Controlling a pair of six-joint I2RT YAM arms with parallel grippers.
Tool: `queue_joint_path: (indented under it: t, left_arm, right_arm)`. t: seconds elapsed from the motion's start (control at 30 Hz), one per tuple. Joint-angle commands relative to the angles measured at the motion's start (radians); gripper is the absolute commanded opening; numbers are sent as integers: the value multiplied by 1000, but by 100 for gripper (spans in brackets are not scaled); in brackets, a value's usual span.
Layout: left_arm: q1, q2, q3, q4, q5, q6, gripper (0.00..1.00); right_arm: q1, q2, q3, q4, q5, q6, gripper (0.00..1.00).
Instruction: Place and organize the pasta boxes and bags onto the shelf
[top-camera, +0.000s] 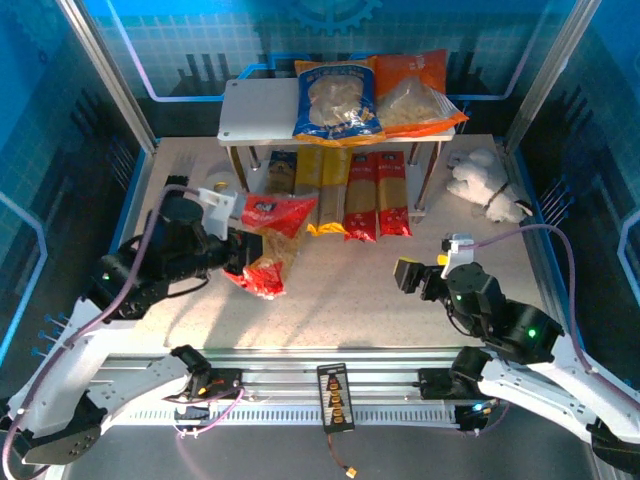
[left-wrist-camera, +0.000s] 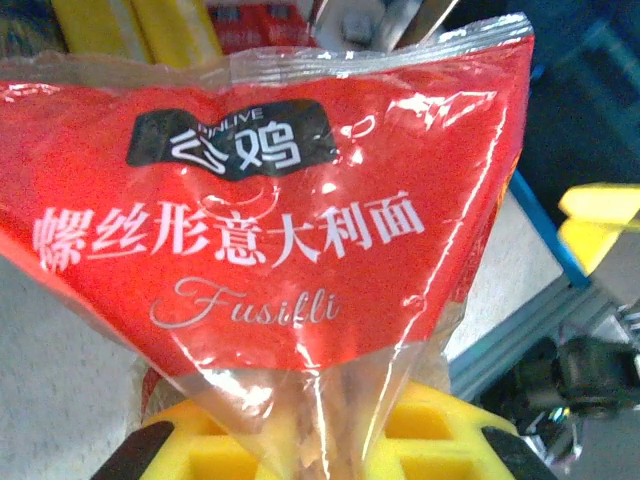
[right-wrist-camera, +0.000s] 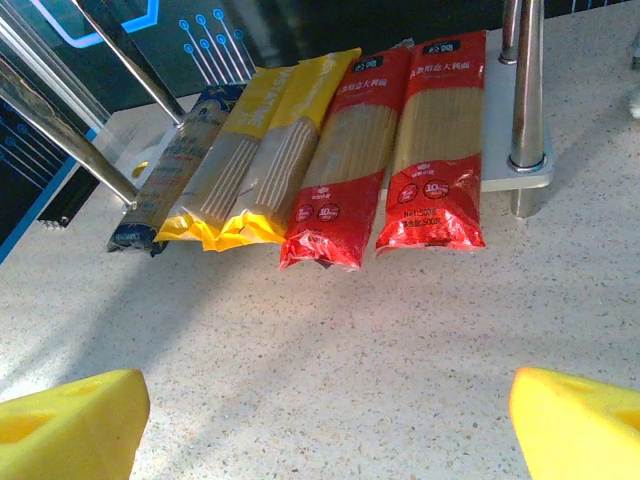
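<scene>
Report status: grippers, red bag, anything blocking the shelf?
Left gripper shut on red bag, held short of shelf. Right gripper open, empty. Blue bag and orange bag fill top board's right; left end bare.

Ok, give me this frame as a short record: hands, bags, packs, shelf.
left hand: shut on red bag, in front of shelf
right hand: open, empty, above table
top tier: blue bag, orange bag
lower tier: five spaghetti packs side by side
left to shelve: red bag
aside: plush toy, right of shelf
</scene>
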Motion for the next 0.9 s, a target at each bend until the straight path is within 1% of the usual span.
queue_joint_path:
  t: [0.0, 0.13, 0.33, 0.5, 0.7, 0.87]
  left_arm:
    - [-1, 40, 178, 95, -59, 92, 0]
    - [0, 133, 351, 102, -86, 150, 0]
    - [6, 235, 526, 176, -235, 218, 0]
    - [9, 297, 576, 302, -368, 275, 0]
    - [13, 380, 588, 475, -462, 337, 0]
    - [17, 473, 666, 514, -558, 387, 0]
  right_arm:
    - [-14, 11, 35, 41, -10, -18, 94]
    - [-19, 30, 40, 51, -23, -27, 94]
    - [-34, 43, 47, 62, -49, -42, 94]
    - [-49, 49, 46, 65, -63, -53, 94]
    - [-91, 66, 42, 85, -112, -68, 94]
    - [-128, 77, 37, 102, -157, -75, 94]
